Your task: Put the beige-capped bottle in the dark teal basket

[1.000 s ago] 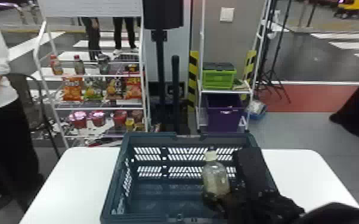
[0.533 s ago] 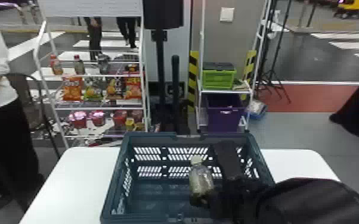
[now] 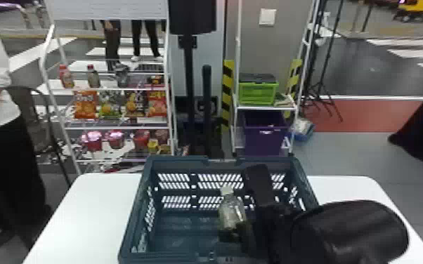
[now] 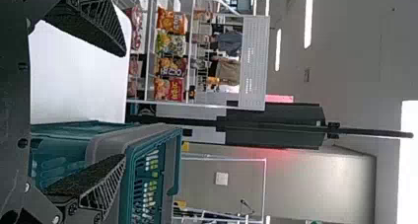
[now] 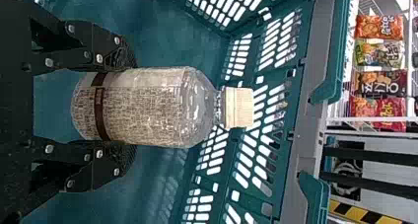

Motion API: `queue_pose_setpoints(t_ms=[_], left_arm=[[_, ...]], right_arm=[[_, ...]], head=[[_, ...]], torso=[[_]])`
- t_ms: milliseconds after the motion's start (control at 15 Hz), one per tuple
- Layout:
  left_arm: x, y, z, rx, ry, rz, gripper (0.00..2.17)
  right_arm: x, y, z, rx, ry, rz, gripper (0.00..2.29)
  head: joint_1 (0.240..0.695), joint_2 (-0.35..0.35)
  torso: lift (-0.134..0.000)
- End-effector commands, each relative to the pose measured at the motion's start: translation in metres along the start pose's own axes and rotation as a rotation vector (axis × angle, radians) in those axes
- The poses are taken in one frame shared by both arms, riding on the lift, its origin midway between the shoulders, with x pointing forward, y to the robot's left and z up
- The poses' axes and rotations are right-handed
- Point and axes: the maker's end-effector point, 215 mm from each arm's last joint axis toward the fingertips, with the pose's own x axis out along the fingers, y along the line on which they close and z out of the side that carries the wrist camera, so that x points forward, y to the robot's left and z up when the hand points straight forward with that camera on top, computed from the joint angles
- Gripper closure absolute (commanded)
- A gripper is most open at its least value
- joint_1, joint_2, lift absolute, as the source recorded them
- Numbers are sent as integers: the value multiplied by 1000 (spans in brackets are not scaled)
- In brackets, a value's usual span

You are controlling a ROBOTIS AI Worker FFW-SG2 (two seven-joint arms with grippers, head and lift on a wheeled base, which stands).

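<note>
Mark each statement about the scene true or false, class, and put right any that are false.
1. The right pincer has the bottle between its fingers. True.
2. The bottle has a bright red top. False: its cap is beige.
3. The dark teal basket stands on a white table. True.
4. Both pincers are holding something. False: the left pincer is open and holds nothing.
5. Behind the table, a green crate sits on a shelf above a purple bin. True.
</note>
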Motion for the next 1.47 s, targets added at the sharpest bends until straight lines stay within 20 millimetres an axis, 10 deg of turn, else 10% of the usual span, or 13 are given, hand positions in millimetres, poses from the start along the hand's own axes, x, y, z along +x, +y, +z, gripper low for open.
queue_pose_setpoints(t_ms=[0,467,867,1400], left_arm=[[-1,2,0,1,1,4,157],[-2,1,2,-1,-2,5,157],[-3,2,2,-2,-3,6,157],[3,1,0,-1,3,4,157]], right_arm=[[0,2,1,9,-3,8,56],[-9,-4,7,28,-39,-2,46],[-68,-34,29,22,-289,-83,46],[-148,-90,-33,124,-573,-205,46]], head=[[499,0],[499,0],[499,0],[499,0]], torso=[[0],[0],[0],[0]])
